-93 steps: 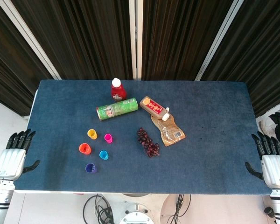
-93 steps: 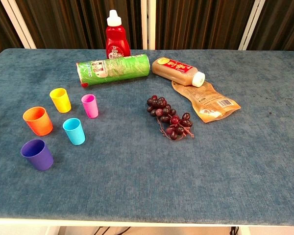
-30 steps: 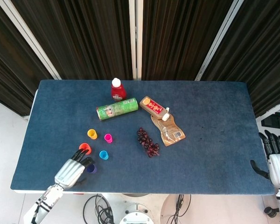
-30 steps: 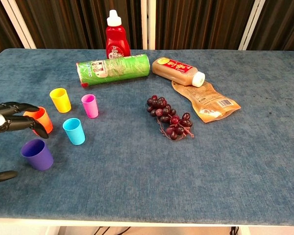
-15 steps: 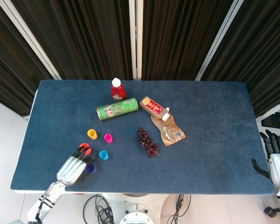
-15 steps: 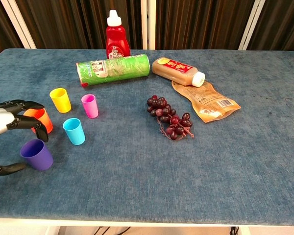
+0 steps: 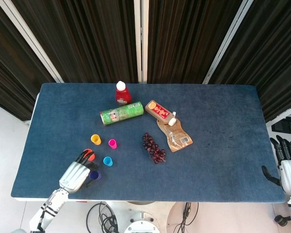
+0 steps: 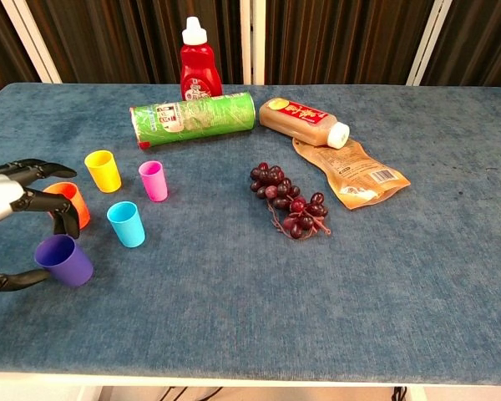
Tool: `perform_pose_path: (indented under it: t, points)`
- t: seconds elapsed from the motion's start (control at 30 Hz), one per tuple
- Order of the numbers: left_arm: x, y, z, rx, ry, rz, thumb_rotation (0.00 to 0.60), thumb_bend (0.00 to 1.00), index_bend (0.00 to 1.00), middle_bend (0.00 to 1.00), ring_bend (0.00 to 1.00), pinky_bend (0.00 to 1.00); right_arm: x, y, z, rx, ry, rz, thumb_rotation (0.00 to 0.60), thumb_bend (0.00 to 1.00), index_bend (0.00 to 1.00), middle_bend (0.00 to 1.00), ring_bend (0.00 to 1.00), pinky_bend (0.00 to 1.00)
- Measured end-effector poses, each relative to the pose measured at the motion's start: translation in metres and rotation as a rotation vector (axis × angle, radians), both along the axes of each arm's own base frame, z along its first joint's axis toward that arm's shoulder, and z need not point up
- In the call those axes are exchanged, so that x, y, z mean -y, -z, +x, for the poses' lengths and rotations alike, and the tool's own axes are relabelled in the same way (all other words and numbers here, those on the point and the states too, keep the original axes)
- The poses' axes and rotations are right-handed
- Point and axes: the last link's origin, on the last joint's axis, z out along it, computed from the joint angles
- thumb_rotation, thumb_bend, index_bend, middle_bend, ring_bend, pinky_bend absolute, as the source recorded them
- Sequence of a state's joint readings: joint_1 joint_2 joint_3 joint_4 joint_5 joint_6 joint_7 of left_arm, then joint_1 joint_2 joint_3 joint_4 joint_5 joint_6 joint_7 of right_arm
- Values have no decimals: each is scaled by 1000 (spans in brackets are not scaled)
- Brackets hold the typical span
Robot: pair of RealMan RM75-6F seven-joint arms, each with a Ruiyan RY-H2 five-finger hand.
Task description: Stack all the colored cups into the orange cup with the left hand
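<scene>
Left hand [image 8: 12,219], fingers apart, brackets my purple cup [image 8: 64,260] beside the orange cup [image 8: 68,203]; contact unclear. Yellow cup [image 8: 103,170], pink cup [image 8: 154,180] and blue cup [image 8: 126,224] crowd close. Green canister [image 8: 194,119] label unreadable. Right hand [image 7: 287,165] idles open.

Matt blue cloth table [image 8: 417,276], smooth plastic purple cup [image 8: 65,260], glossy foil pouch [image 8: 355,174].
</scene>
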State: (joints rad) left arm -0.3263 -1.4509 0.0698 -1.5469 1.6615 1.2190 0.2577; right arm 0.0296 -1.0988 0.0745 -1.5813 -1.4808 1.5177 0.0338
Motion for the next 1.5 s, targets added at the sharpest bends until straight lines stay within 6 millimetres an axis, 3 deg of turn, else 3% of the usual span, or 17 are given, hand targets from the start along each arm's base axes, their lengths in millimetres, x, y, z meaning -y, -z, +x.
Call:
perform_pose_path:
  t: [0.37,0.47,0.73,1.17,1.5]
  points:
    - [-16,-59,7,55,-38,167,600,297,465,459,51,66,-3,-1,0,-3,-19,14,600,252,0,0,0,0]
    - [-25,-64,2,53,-68,188,600,297,466,461,51,65,-3,0,-1,-7,-24,30,600,251,0,0,0,0]
    - [-41,-52,-10,54,-116,168,600,314,465,462,52,54,-4,0,-1,-4,-35,28,600,298,0,0,0,0]
    - [-57,-35,4,62,-91,128,600,314,463,461,52,52,-5,2,-4,-3,-24,30,600,295,0,0,0,0]
    - [-60,-31,-2,40,-104,147,600,315,460,458,52,52,-5,-1,-6,-3,-19,19,600,294,0,0,0,0]
